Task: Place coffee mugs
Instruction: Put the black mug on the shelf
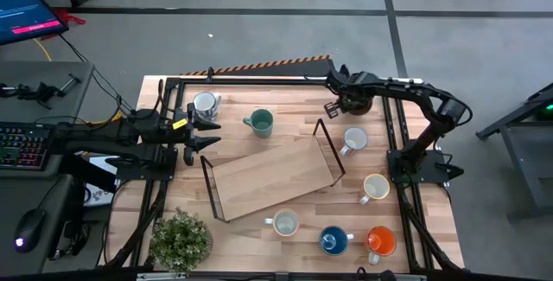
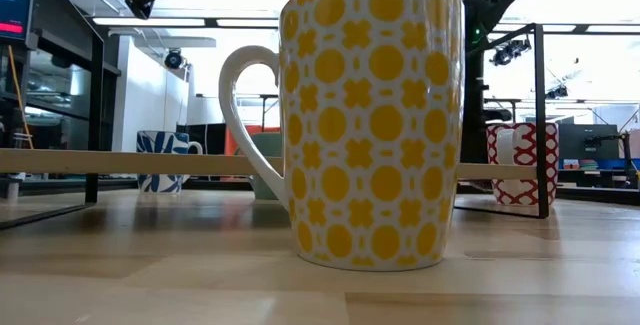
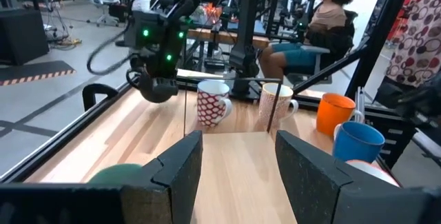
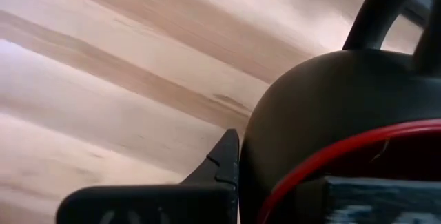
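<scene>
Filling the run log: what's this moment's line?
right gripper: shut on dark mug, far table edge | left gripper: open, idle by tray | tray: no mugs

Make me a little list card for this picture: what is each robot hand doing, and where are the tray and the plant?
right end effector: shut on the black mug
left end effector: open, empty, beside the blue-patterned mug
wooden tray: middle of table, no mugs on it
plant: corner on the left arm's side
</scene>
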Available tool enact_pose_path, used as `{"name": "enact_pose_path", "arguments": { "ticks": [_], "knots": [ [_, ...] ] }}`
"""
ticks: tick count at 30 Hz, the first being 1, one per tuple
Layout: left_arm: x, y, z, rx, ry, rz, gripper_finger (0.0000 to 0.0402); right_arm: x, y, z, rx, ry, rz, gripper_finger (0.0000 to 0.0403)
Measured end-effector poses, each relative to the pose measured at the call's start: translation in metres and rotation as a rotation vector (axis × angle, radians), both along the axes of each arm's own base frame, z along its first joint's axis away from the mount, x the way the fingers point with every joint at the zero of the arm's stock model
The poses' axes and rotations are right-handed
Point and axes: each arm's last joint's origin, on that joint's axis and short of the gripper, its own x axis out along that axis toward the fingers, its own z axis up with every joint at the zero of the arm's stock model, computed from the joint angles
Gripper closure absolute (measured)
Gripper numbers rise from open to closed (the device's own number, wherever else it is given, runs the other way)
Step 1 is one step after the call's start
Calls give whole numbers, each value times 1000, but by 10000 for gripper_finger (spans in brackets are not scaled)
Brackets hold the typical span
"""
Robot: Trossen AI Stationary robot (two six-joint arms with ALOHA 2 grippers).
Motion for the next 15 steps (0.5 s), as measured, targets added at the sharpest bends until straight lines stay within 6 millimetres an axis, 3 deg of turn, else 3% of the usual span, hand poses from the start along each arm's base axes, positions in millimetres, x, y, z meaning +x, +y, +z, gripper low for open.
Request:
{"name": "enact_pose_path", "arguments": {
  "ticks": [6, 15],
  "knots": [
    [-2, 0, 1, 14, -9, 6, 227, -6, 8, 52, -79, -174, 79, 401],
    [-2, 1, 1, 84, 1, 21, 227, -29, 39, 127, -208, -548, 164, 402]
  ]
}}
